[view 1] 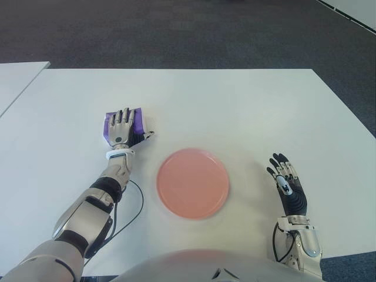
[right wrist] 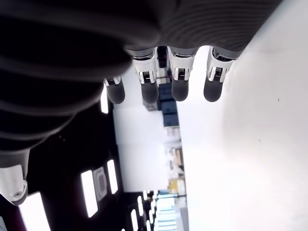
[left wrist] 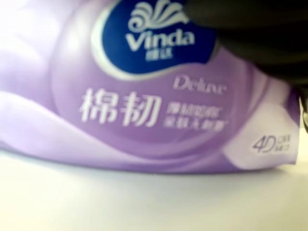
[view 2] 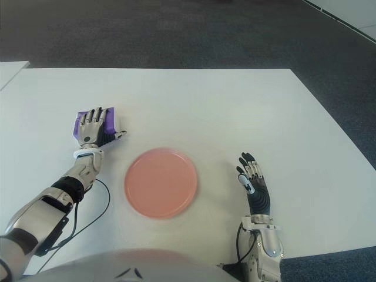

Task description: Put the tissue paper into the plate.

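A purple Vinda tissue pack (view 1: 140, 120) lies on the white table (view 1: 235, 106), left of the round pink plate (view 1: 192, 183). My left hand (view 1: 124, 124) is stretched out on top of the pack, its fingers straight and spread and the thumb pointing toward the plate. The left wrist view is filled by the pack's printed face (left wrist: 144, 115), with the dark palm above one corner. No finger is seen curled around it. The plate holds nothing. My right hand (view 1: 287, 183) shows right of the plate, its fingers (right wrist: 179, 89) extended and holding nothing.
A black cable (view 1: 134, 210) loops on the table beside my left forearm, near the plate's left rim. A second white table (view 1: 14, 79) adjoins at the far left. Dark carpet lies beyond the far edge.
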### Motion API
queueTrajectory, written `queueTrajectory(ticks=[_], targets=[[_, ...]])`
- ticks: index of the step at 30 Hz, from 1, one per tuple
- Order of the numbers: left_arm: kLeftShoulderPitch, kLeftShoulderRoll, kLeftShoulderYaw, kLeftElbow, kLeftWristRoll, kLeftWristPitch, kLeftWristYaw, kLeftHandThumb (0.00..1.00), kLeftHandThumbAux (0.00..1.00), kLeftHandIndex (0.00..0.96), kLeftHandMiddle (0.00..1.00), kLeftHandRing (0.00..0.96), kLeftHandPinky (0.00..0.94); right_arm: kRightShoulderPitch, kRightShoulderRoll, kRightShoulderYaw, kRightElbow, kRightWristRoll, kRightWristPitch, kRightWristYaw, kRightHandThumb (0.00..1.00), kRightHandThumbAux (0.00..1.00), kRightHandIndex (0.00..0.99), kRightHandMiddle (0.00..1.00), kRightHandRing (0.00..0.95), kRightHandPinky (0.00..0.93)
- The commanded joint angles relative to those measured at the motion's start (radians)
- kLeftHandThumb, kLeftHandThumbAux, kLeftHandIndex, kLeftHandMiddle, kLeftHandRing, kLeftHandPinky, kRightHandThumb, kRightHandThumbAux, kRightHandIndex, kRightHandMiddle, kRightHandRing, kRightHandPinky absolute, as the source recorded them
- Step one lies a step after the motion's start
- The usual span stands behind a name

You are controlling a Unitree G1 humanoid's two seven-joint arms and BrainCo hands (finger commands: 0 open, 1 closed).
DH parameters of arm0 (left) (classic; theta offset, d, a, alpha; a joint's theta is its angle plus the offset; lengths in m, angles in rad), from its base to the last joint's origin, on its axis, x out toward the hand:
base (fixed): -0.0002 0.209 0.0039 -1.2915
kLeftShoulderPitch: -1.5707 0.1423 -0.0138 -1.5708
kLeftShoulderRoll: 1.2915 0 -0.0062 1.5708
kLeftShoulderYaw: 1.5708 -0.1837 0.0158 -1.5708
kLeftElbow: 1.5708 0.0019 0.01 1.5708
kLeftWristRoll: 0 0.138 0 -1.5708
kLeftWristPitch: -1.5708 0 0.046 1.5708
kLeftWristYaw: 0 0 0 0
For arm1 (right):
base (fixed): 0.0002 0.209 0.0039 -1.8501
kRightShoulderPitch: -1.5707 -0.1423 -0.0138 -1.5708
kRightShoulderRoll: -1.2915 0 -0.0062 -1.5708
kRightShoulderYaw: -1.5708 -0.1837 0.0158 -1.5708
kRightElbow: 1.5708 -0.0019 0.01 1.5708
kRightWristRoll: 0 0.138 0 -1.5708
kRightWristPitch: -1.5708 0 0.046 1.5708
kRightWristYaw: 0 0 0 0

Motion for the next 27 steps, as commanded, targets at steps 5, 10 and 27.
queueTrajectory(ticks=[5,10,27], targets=[[0.059,-0.014,-0.038,0.098,0.003,-0.002,-0.065,0.096,0.329,0.000,0.000,0.000,0.000,-0.002,0.007,-0.018,-0.004,0.042,0.000,0.013,0.000,0.486,0.000,0.000,0.000,0.000],[0.069,-0.015,-0.044,0.119,0.003,-0.013,-0.069,0.088,0.330,0.000,0.000,0.000,0.000,-0.001,0.000,-0.039,-0.009,0.082,-0.001,0.035,0.000,0.502,0.000,0.000,0.000,0.000],[0.095,-0.014,-0.035,0.189,-0.025,-0.051,-0.098,0.086,0.372,0.000,0.000,0.000,0.000,0.024,-0.021,-0.110,-0.032,0.128,-0.013,0.083,0.000,0.594,0.000,0.000,0.000,0.000]])
